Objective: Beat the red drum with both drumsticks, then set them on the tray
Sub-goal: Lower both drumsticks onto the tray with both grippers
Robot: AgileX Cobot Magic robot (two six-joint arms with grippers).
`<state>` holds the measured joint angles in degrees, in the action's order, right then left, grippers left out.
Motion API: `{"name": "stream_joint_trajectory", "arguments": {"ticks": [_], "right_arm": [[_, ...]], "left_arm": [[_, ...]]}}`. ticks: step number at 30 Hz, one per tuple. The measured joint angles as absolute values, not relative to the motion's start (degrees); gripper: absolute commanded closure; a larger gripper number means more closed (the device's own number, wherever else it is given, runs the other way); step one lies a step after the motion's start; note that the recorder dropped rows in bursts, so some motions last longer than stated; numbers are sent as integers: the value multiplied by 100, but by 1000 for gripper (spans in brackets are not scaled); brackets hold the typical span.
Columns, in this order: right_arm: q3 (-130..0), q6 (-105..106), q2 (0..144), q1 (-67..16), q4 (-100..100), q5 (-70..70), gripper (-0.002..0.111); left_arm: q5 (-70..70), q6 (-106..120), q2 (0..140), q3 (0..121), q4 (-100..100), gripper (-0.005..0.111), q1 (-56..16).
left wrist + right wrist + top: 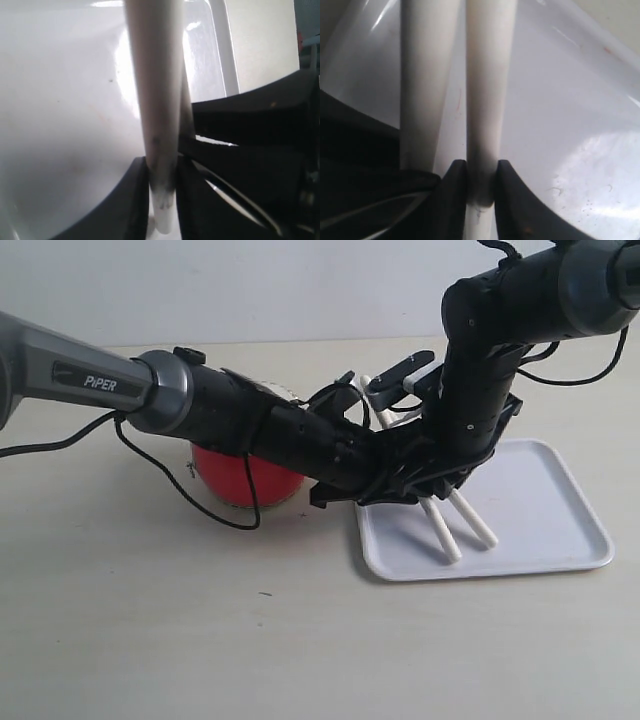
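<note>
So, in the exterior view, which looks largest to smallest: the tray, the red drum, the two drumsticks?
1. tray
2. red drum, though the left arm hides most of it, so this is unsure
3. the two drumsticks, alike and partly hidden too

Red drum (pixel 225 475) mostly hidden (behind left arm (pixel 262 426)).

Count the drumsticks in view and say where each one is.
2. One drumstick is clamped in the left gripper, the other drumstick in the right gripper; both slant side by side, lower ends down on the tray beside the red drum. None appears hidden.
</note>
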<state>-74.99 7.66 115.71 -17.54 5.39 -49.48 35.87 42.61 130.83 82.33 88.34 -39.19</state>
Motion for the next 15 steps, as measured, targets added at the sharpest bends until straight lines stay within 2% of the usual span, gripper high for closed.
{"name": "stream_joint_trajectory", "arguments": {"ticks": [15], "right_arm": [[-7499, 889, 11574, -1754, 248, -5039, 108]], "left_arm": [[3763, 3482, 13063, 8428, 8070, 107, -3923]]}}
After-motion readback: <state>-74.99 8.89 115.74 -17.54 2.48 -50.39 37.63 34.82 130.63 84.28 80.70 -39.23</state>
